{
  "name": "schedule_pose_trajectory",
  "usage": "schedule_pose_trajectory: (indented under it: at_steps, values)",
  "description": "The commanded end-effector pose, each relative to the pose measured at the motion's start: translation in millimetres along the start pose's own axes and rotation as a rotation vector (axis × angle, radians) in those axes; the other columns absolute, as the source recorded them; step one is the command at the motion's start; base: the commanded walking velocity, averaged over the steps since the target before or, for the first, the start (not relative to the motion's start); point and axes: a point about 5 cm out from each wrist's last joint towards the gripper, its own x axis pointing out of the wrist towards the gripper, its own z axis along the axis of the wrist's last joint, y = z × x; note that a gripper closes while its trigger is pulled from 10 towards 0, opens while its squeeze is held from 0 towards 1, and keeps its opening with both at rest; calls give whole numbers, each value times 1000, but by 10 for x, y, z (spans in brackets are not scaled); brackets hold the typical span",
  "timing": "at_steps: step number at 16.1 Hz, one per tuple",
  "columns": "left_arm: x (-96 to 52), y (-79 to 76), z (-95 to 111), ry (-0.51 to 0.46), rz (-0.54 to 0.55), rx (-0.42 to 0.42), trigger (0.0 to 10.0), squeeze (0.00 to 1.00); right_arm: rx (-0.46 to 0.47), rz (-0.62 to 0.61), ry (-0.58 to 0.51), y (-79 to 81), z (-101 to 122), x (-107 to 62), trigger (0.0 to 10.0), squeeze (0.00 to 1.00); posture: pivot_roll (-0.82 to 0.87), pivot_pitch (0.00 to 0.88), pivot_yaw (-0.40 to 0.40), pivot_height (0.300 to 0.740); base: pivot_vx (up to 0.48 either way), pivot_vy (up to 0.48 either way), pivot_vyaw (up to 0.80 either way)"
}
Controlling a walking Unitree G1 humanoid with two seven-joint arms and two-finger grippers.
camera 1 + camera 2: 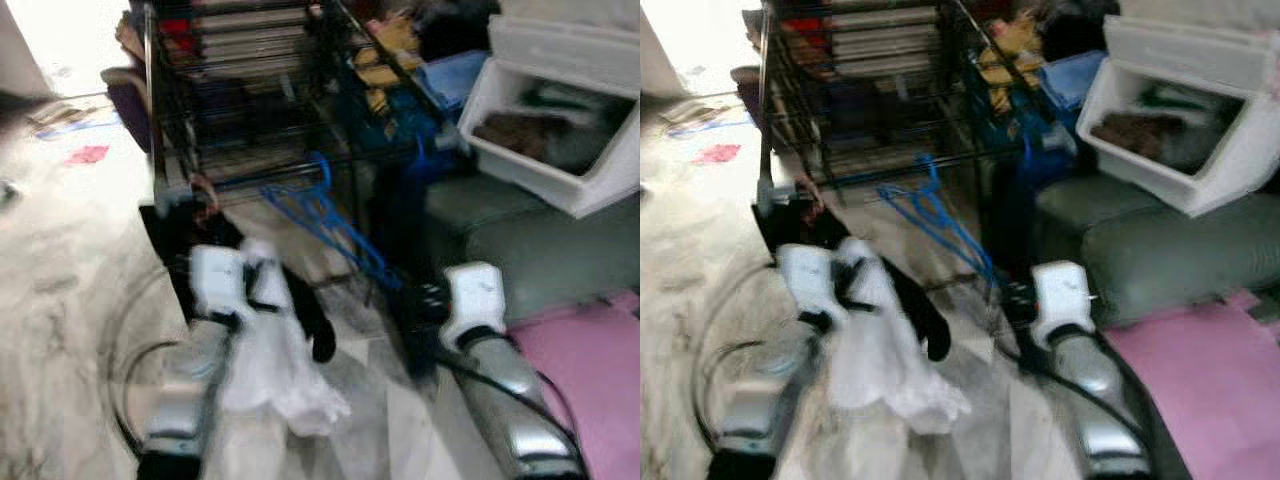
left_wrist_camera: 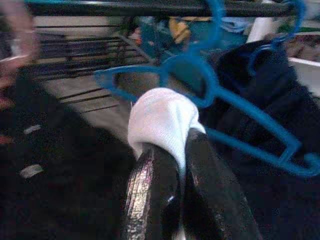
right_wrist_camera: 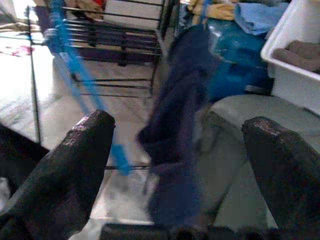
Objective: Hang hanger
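Observation:
A blue plastic hanger (image 1: 322, 213) hangs by its hook from the low rail (image 2: 150, 7) of a black wire rack (image 1: 240, 90); it is also close ahead in the left wrist view (image 2: 212, 87). My left gripper (image 2: 181, 145) is shut on a white cloth (image 2: 161, 116), just short of the hanger. The cloth (image 1: 272, 372) droops below my left arm. My right gripper (image 3: 180, 130) is open and holds nothing, with its fingers (image 3: 82, 145) facing a dark navy garment (image 3: 175, 125) that hangs from the rack.
A white storage bin (image 1: 560, 165) rests on a grey-green cushion (image 1: 520, 245) to the right. A pink mat (image 1: 590, 360) lies at the near right. Blue and yellow items are heaped behind the rack. Pale marbled floor (image 1: 60, 260) stretches to the left.

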Motion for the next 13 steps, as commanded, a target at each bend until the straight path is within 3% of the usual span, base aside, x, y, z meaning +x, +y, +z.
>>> schedule_pose_trajectory:
  at_steps: [1, 6, 10, 13]
  values:
    - [-10, 95, 111, -39, 19, 17, 10000, 0, 7, 24, -30, 89, 70, 28, 10000, 0, -27, 35, 4, 740, 401, 262, 0]
    - [-25, 78, 112, -30, 10, 17, 10000, 0, -47, 16, -42, 108, 51, 32, 10000, 0, -24, 41, 5, 740, 303, 366, 0]
    - [-30, 64, 117, -40, 1, 7, 10000, 0, -22, 44, -33, 99, 31, 16, 10000, 0, -26, 46, 5, 740, 193, 382, 0]
    - [-40, 24, 110, -33, -24, -14, 10000, 0, -19, 80, -10, 152, 1, -23, 10000, 0, -28, 49, 4, 740, 0, 0, 0]
